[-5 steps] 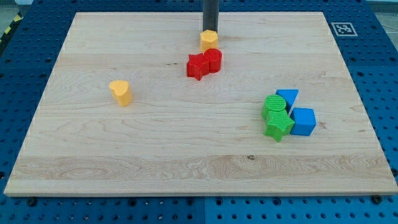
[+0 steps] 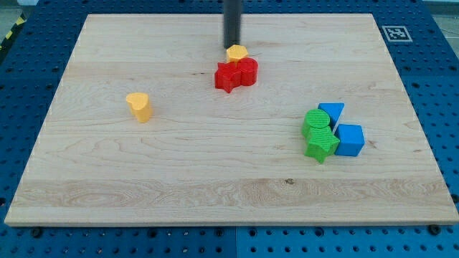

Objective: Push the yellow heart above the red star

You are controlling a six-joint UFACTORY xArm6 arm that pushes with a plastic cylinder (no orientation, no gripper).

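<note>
Our arm carries no hand, so there is nothing to open, close or hold with; it ends in a dark rod, and my tip [image 2: 231, 47] sits near the view's top edge of the wooden worktop [image 2: 179, 179]. The tip stands just to the upper left of a small yellow block [image 2: 237, 52], close enough that we cannot tell whether the two touch.

That yellow block, whose shape is a hexagon, lies directly on the view's top side of the red pair, touching or nearly touching them. The red star [image 2: 227, 76] is pressed against a red cylinder [image 2: 248, 70] on its right.

Well apart, toward the view's left, we see a yellow heart [image 2: 139, 106] standing alone on bare wood.

Toward the view's right a cluster is packed together: a green cylinder [image 2: 315, 122] with a green star [image 2: 321, 146] just below it, a blue triangle [image 2: 331, 112] at the upper right, and a blue cube [image 2: 350, 140] beside the green star.
</note>
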